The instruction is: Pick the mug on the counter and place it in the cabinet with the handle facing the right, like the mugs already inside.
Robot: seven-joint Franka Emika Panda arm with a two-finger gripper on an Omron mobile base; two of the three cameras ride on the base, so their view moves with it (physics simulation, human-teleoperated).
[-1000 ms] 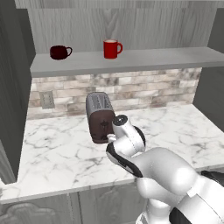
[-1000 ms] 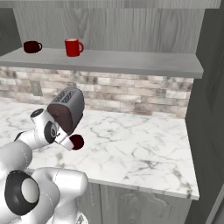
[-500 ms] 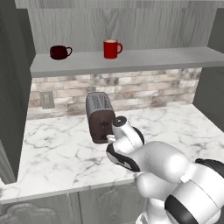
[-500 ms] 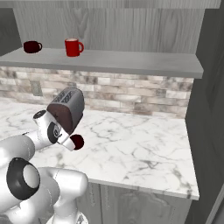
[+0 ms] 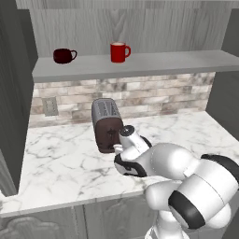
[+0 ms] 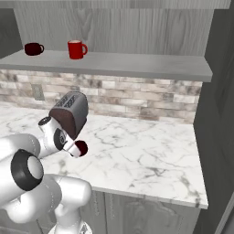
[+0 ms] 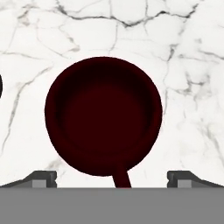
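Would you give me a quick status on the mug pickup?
Gripper open, above the mug, not gripping. Mug upright on counter, handle toward the fingers. Toaster close beside.

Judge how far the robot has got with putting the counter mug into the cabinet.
Done: the open gripper hovers directly above the maroon mug. In hand: closing in; the mug sits ungripped on the counter. Left: grasp, lift, set it on the cabinet shelf, handle right.

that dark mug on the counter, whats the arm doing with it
The white arm hangs over the dark maroon mug, which stands upright on the marble counter beside the toaster. Its end effector is open, fingers either side of the mug's handle, not gripping. On the cabinet shelf stand a maroon mug and a red mug.
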